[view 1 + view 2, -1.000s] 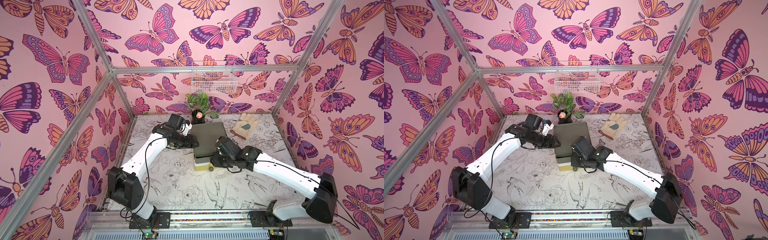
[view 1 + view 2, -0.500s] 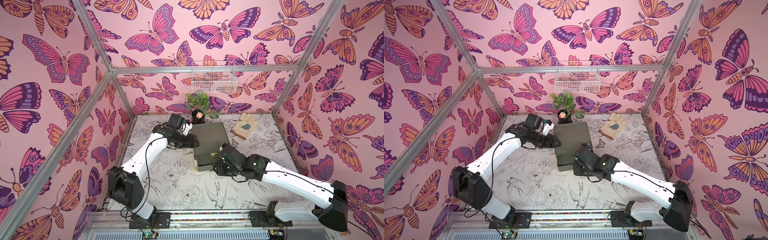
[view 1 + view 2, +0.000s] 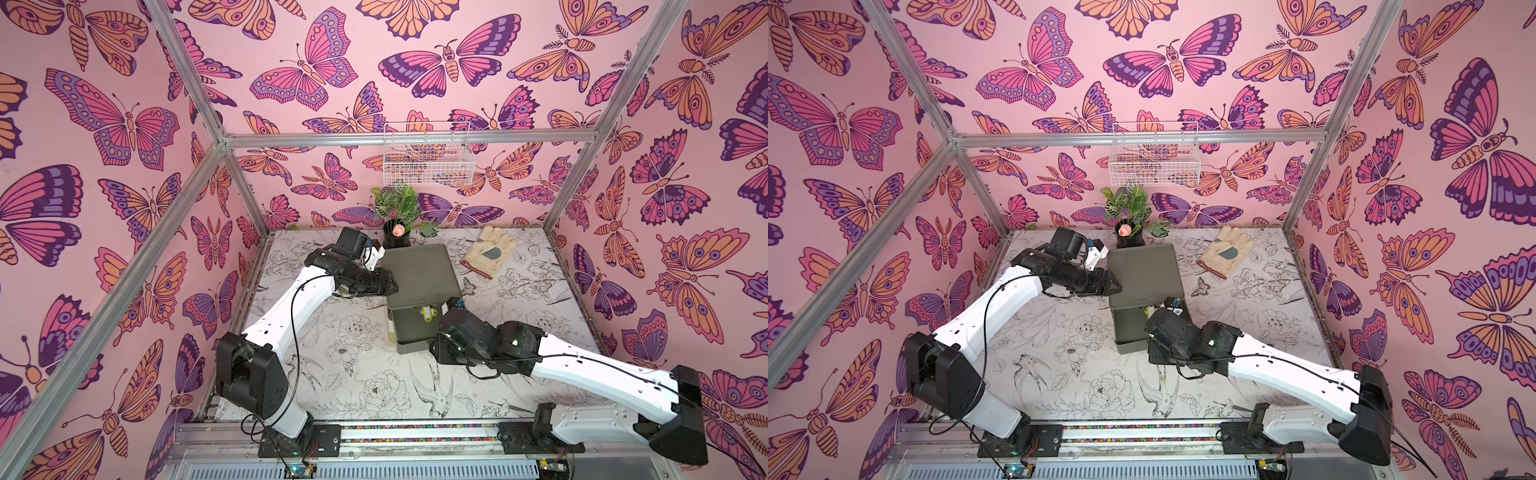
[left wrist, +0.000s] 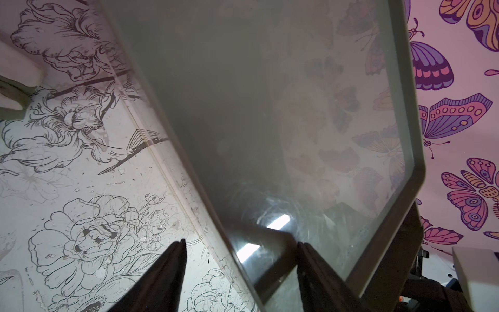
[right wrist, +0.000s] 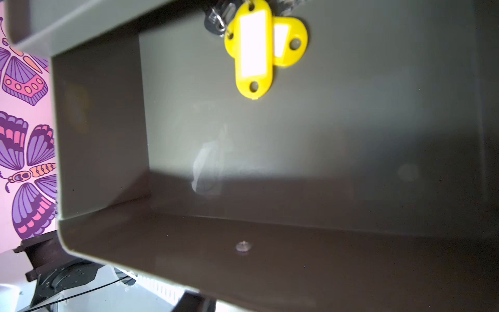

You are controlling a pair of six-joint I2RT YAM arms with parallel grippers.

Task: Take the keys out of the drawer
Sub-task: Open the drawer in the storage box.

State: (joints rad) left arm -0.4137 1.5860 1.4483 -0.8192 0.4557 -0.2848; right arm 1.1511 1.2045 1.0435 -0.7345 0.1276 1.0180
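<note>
The olive-green cabinet (image 3: 419,270) stands on the flower-printed table (image 3: 332,374) with its drawer (image 3: 409,332) drawn out of its front. The keys (image 5: 253,51) lie in the drawer close to the cabinet's mouth. The right wrist view shows two yellow tags crossed over each other with metal keys (image 5: 216,19) just behind them, and a bit of yellow tag (image 3: 458,302) shows in both top views. The left gripper (image 4: 240,243) is at the cabinet's left side with its jaws wide, one finger (image 4: 167,275) on either side of the cabinet's near edge. Contact cannot be made out. The right gripper (image 3: 438,344) is at the drawer's front wall, farthest from the cabinet. Its fingers are almost wholly hidden, so its grip cannot be told. A work glove (image 3: 488,253) lies right of the cabinet and a potted plant (image 3: 397,232) stands just behind it.
</note>
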